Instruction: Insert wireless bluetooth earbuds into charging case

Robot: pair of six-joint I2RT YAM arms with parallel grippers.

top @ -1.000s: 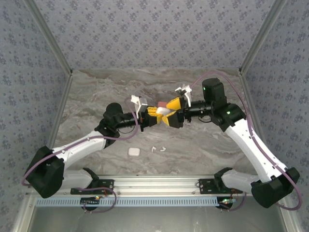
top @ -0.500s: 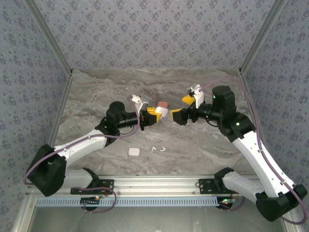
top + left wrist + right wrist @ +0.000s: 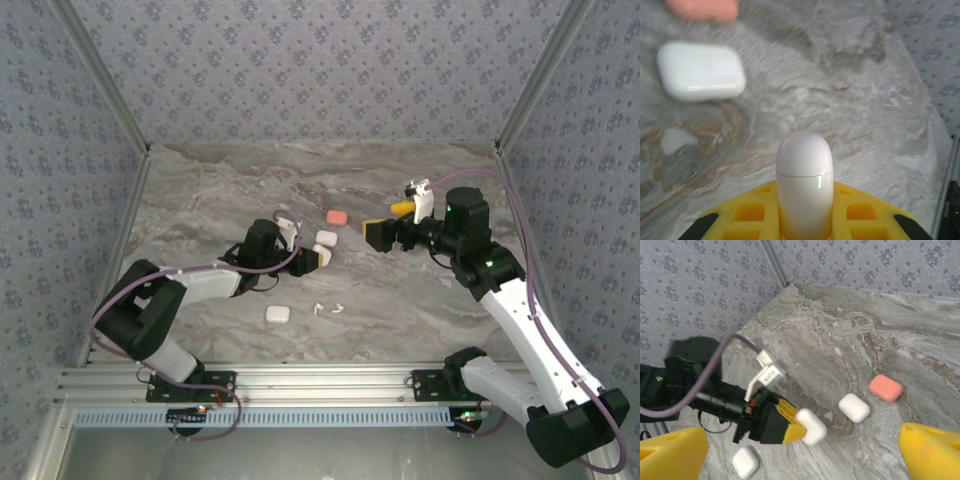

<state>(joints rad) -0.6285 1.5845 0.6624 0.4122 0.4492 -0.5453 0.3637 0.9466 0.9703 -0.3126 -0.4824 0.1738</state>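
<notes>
While left fingers (image 3: 316, 258) clamp tight on a white case (image 3: 805, 175) near the tabletop (image 3: 450, 300) | right fingers (image 3: 382, 230) gape wide, holding nothing, well apart from it.

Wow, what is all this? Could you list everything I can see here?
table: one, grey marble.
walls: three, blue-grey patterned, around the table.
pink case: one, pink, mid-table.
middle white case: one, white, beside the pink case.
near white case: one, white, nearer the arm bases.
held case: one, white, in the left gripper.
earbuds: two, white, loose right of the near white case.
arms: two, white and black, left and right.
left gripper: one, yellow, shut on the held case.
right gripper: one, yellow, open and empty above the table.
</notes>
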